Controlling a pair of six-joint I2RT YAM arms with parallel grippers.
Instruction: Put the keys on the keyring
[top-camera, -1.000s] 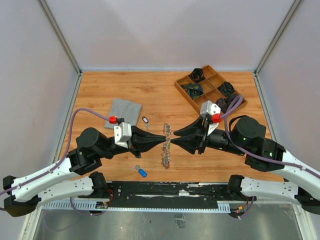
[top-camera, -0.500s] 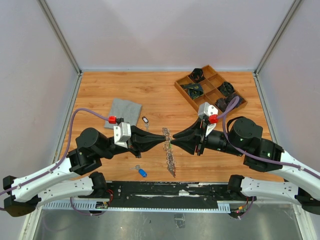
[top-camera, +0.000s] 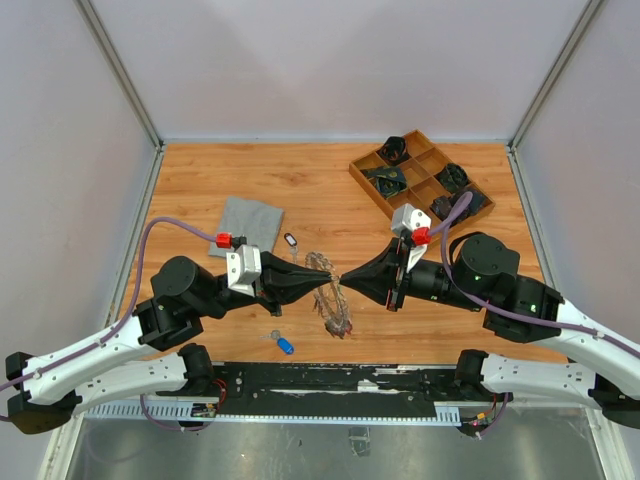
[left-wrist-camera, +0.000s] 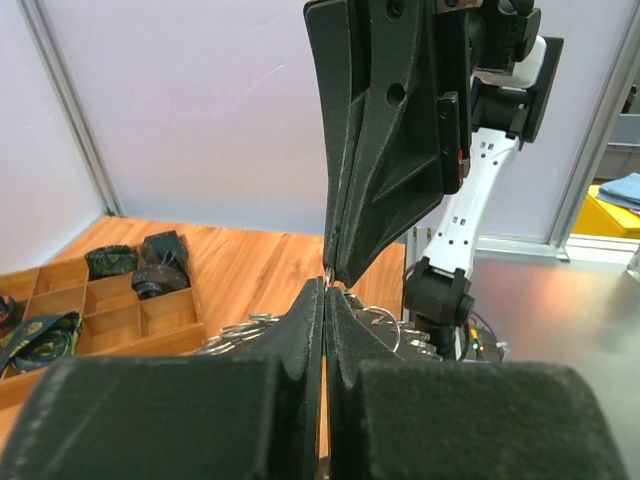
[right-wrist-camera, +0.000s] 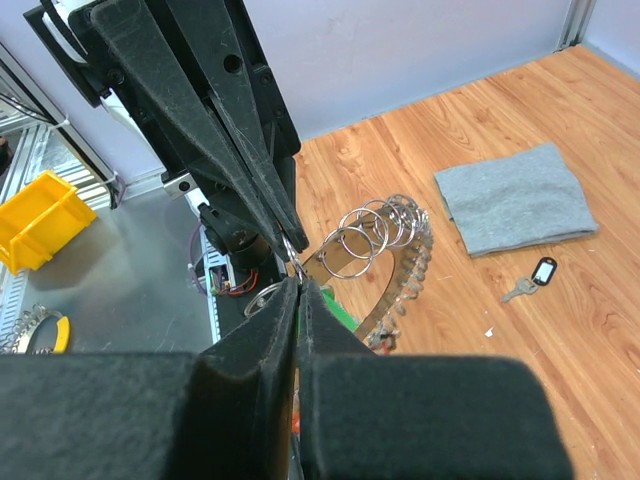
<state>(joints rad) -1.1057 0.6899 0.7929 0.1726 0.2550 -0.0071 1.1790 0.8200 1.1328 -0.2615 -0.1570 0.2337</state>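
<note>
The keyring (top-camera: 327, 292) is a thin metal ring crowded with small silver split rings. It hangs above the table between the two gripper tips, which meet tip to tip. My left gripper (top-camera: 333, 283) is shut on the ring's wire from the left, and my right gripper (top-camera: 346, 280) is shut on it from the right. In the left wrist view my shut left gripper (left-wrist-camera: 328, 287) faces the right fingers (left-wrist-camera: 385, 150), with split rings (left-wrist-camera: 245, 325) below. In the right wrist view my shut right gripper (right-wrist-camera: 297, 285) faces the left fingers (right-wrist-camera: 215, 105); the keyring (right-wrist-camera: 385, 235) curves beyond them.
A loose key with a black tag (top-camera: 291, 240) lies by the grey cloth (top-camera: 247, 226); it also shows in the right wrist view (right-wrist-camera: 535, 275). A blue-tagged key (top-camera: 284, 345) lies near the front edge. A wooden divider tray (top-camera: 420, 178) stands at the back right.
The keyring has turned between the grippers: it hung edge-on as a straight line of split rings and now shows as an open loop tilted left. The right gripper has closed.
</note>
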